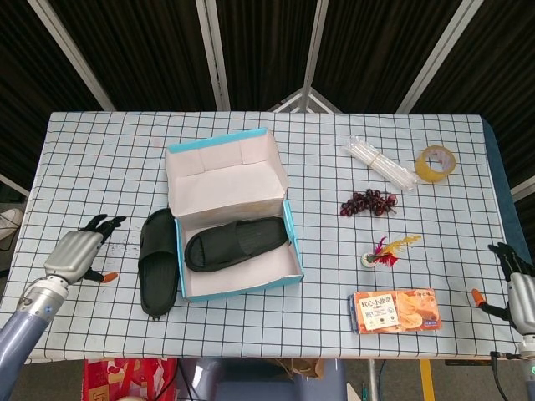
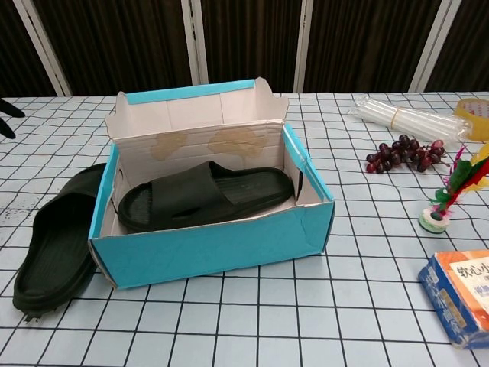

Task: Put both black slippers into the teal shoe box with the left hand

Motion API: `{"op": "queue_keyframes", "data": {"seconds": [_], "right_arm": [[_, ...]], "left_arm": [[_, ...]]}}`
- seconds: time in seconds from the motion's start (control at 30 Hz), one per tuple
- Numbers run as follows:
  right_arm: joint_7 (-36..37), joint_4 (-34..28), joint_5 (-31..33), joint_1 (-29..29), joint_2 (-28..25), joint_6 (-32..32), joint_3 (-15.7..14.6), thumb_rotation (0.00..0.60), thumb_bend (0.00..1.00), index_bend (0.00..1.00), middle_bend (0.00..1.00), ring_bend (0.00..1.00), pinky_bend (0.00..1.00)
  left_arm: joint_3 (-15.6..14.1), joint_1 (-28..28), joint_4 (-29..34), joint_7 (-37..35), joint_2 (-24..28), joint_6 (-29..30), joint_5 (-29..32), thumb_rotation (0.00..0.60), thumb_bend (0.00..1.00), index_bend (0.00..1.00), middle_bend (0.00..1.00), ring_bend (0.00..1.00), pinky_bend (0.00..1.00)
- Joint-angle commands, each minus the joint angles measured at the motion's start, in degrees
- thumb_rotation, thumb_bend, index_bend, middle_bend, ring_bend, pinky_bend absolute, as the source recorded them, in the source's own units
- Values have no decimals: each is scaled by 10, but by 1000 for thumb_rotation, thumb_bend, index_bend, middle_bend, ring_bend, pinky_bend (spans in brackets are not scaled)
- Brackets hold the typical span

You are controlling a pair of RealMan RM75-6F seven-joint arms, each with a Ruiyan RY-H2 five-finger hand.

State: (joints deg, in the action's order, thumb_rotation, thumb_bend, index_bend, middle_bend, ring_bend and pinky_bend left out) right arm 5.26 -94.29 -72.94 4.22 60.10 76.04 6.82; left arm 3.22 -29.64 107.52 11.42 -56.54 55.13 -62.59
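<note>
Inside teal cardboard box (image 1: 285,219): ribbed black slipper (image 1: 236,243); left hand (image 1: 75,253) empty, fingers spread.

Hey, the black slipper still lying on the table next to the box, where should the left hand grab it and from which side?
Probably the strap band of the slipper on the table, approached from its open left side: the teal shoe box sits tight against its right edge, and the left hand, empty, fingers apart, is already on that side.

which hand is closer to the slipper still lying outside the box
Left. The left hand hovers open just beyond the slipper toward the table's left edge; the right hand is far across the table at its right edge.
</note>
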Motion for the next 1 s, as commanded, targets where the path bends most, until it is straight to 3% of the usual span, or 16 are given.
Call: {"op": "queue_keyframes", "data": {"seconds": [0.03, 0.1, 0.13, 0.2, 0.23, 0.3, 0.6, 0.77, 1.0], "right_arm": [[-5, 2, 3, 2, 2, -4, -1, 600, 308, 152, 113, 181, 188], [-8, 3, 5, 3, 3, -5, -1, 600, 308, 152, 113, 181, 188], [39, 55, 19, 54, 72, -80, 15, 600, 308, 152, 113, 181, 188], [99, 176, 9, 83, 143, -107, 26, 600, 308, 152, 113, 182, 188], [77, 107, -26, 14, 85, -9, -5, 600, 308, 152, 113, 181, 188], [54, 55, -43, -9, 51, 21, -21, 600, 308, 152, 113, 181, 188], [-25, 9, -5, -8, 32, 10, -18, 600, 308, 152, 113, 181, 188], [-36, 7, 2, -5, 32, 2, -17, 600, 308, 152, 113, 182, 188], [-46, 7, 8, -1, 32, -5, -16, 600, 308, 152, 113, 182, 188]], "left_arm": [[20, -46, -20, -6, 8, -68, 66, 600, 124, 84, 152, 49, 273], [30, -65, -26, -8, 12, -93, 100, 600, 124, 85, 154, 49, 263], [34, -73, -29, -11, 16, -105, 117, 600, 124, 86, 154, 49, 257], [43, -90, -35, -18, 22, -127, 146, 600, 124, 87, 154, 49, 254], [45, -97, -38, -19, 24, -134, 157, 600, 124, 87, 155, 49, 254], [47, -109, -45, -19, 27, -146, 173, 600, 124, 88, 155, 46, 248], [6, -168, -92, 20, 9, -208, 246, 600, 124, 90, 79, 6, 205], [-15, -194, -102, 48, -5, -207, 261, 600, 126, 89, 68, 0, 144], [-32, -215, -109, 75, -27, -182, 267, 600, 129, 89, 72, 0, 140]]}}
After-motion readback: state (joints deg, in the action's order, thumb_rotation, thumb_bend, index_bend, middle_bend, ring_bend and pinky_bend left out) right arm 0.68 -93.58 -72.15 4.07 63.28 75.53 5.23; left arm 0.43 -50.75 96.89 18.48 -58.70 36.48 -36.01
